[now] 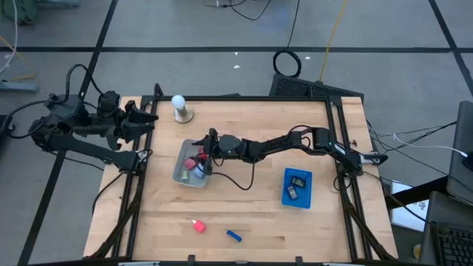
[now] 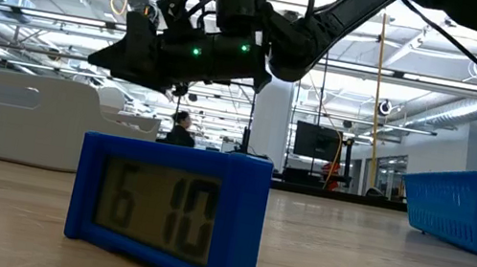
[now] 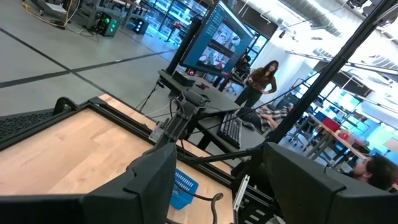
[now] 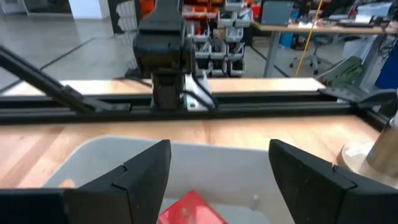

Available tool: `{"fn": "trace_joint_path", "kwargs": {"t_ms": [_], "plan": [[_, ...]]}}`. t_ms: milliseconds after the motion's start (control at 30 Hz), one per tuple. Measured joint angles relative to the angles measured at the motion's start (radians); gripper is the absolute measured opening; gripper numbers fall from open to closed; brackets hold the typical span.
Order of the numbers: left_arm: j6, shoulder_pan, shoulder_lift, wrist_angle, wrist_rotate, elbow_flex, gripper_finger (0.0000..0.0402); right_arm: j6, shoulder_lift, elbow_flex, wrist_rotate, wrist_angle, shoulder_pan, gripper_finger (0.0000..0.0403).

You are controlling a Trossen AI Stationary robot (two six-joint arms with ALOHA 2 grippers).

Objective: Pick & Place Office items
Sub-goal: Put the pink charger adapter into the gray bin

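Red blocky item (image 4: 189, 210) in grey tray (image 4: 236, 168); right gripper (image 4: 217, 180) fingers wide above; left unclear.

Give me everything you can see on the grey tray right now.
The grey tray is a pale, translucent-looking rectangular bin with rounded corners, lying flat on the wooden table left of centre, below the white ball. Several small office items, red among them, lie inside. The right gripper hovers open over its upper right end; the right wrist view shows a red item beneath the fingers.

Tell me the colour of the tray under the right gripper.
Grey: the rectangular tray below the open right gripper is light grey, clearest in the high view.
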State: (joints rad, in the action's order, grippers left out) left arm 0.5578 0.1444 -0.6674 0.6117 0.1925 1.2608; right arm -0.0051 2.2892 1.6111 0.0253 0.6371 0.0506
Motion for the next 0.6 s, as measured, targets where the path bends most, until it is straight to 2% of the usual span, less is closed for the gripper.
{"fn": "trace_joint_path", "kwargs": {"t_ms": [233,400,600], "plan": [[0.002,0.0,0.0,0.023,-0.008,0.0,0.0241,-0.003,-0.087,0.001,-0.031,-0.046,-0.02,0.0267],[0.004,0.0,0.0,0.054,-0.009,0.0,0.0241,-0.021,-0.202,0.001,-0.04,-0.271,-0.044,0.0267],[-0.019,0.0,-0.038,0.059,-0.026,0.0,0.0241,0.081,-0.34,0.001,-0.132,-0.502,-0.065,0.0267]]}}
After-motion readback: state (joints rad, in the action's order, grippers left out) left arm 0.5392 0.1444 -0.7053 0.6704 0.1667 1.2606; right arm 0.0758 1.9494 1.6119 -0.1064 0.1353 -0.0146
